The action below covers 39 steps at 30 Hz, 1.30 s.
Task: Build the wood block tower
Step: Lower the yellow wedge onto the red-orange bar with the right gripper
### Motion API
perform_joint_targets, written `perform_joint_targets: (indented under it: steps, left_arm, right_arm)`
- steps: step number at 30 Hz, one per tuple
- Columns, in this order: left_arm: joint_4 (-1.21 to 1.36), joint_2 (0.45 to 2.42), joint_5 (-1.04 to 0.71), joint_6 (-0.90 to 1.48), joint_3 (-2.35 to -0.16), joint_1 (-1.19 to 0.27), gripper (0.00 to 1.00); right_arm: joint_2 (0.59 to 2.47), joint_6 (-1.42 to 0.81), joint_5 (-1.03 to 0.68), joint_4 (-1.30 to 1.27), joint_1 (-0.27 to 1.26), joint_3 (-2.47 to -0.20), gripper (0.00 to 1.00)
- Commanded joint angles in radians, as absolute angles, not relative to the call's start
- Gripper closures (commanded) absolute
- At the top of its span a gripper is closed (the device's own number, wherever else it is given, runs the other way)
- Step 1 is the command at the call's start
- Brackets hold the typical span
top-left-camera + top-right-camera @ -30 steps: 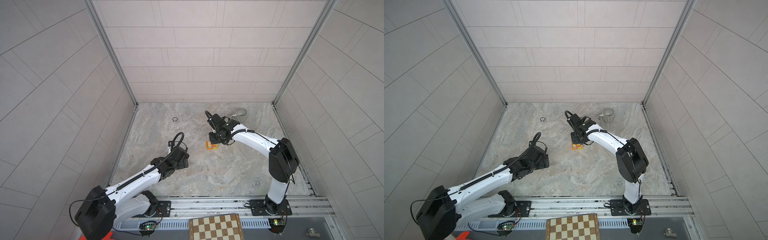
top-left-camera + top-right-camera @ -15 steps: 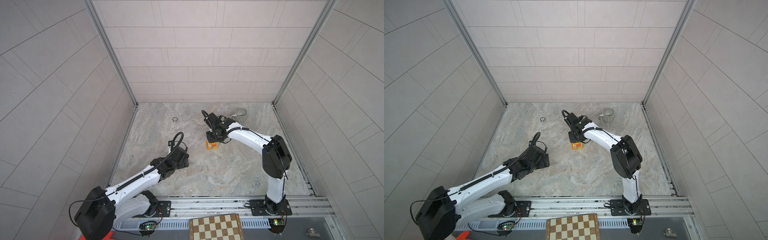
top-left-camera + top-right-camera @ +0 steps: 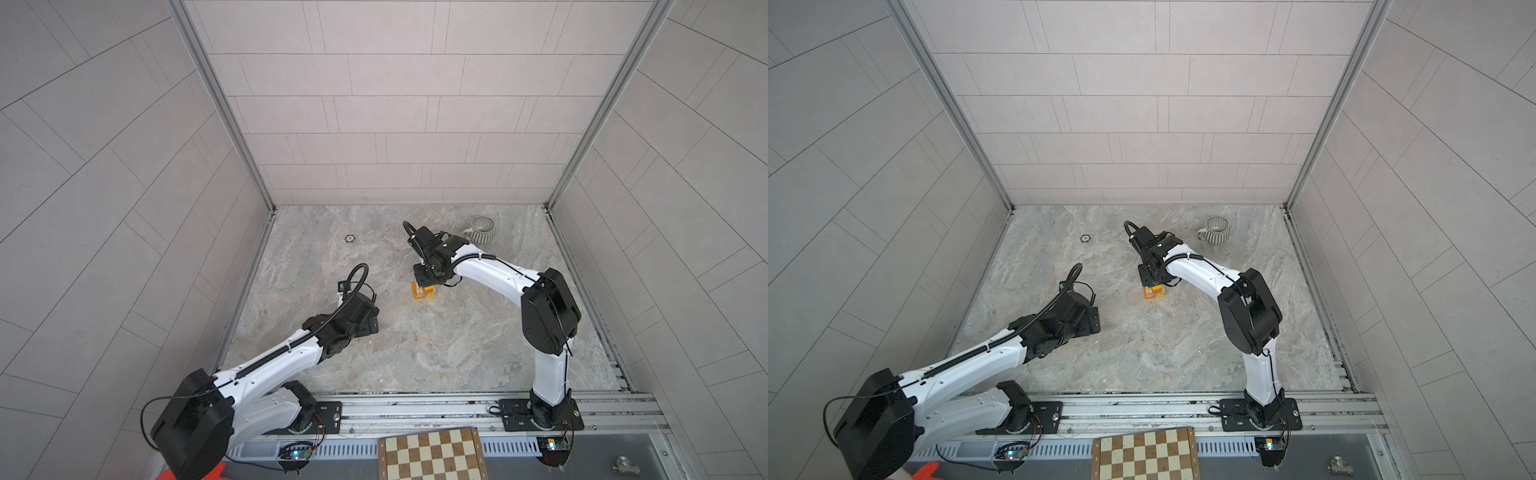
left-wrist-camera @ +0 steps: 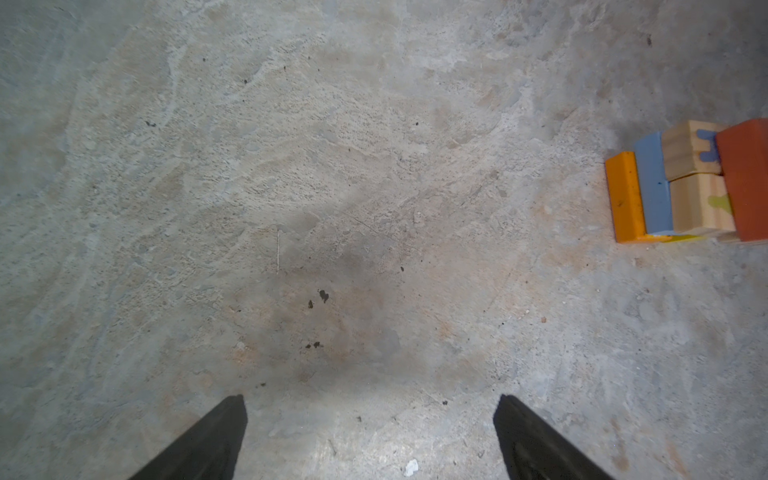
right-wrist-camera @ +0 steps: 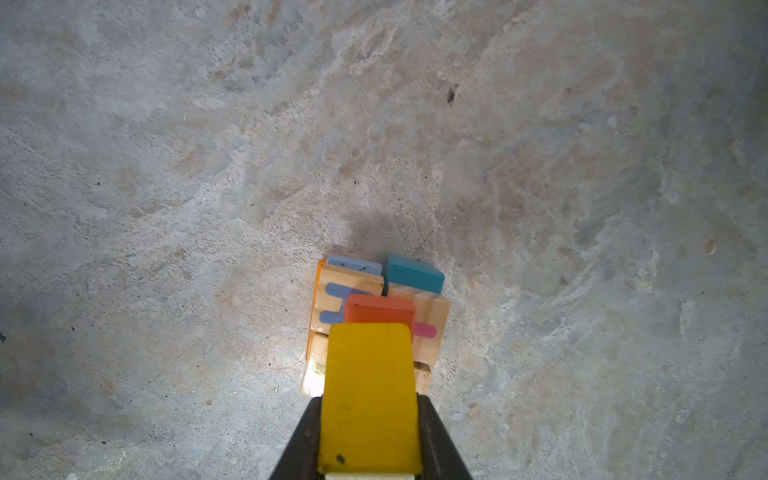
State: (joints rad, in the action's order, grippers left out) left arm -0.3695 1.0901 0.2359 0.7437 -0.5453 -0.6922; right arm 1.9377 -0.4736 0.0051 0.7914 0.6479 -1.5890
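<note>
Tower [image 3: 424, 290] stands mid-floor under my right gripper [image 5: 370, 409], with orange, blue and red-orange pieces and lettered cubes already packed together. My right jaws are closed narrowly on the yellow block [image 5: 370, 365], held directly over the stack's red-orange block [image 5: 379, 308]; whether it already rests there I cannot tell. My left gripper [image 4: 370, 399] hangs well apart from the stack, jaws wide and empty. As no loose block shows on the floor [image 3: 415, 353], I judge that only seating and releasing this top piece remains.
</note>
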Motion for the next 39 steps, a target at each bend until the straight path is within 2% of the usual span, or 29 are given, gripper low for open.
perform_joint_targets:
  steps: [1, 29, 39]
  left_arm:
    - [-0.361, 1.100, 0.239, 0.740, -0.537, -0.692, 0.00]
    - [-0.362, 1.114, 0.236, 0.747, -0.545, -0.693, 0.00]
    - [-0.365, 1.104, 0.239, 0.747, -0.543, -0.693, 0.00]
  right_arm:
    - [1.960, -0.466, 0.020, 0.818, 0.646, -1.606, 0.75]
    - [1.965, -0.510, 0.002, 0.800, 0.637, -1.594, 0.73]
    - [1.968, -0.515, 0.003, 0.798, 0.638, -1.591, 0.64]
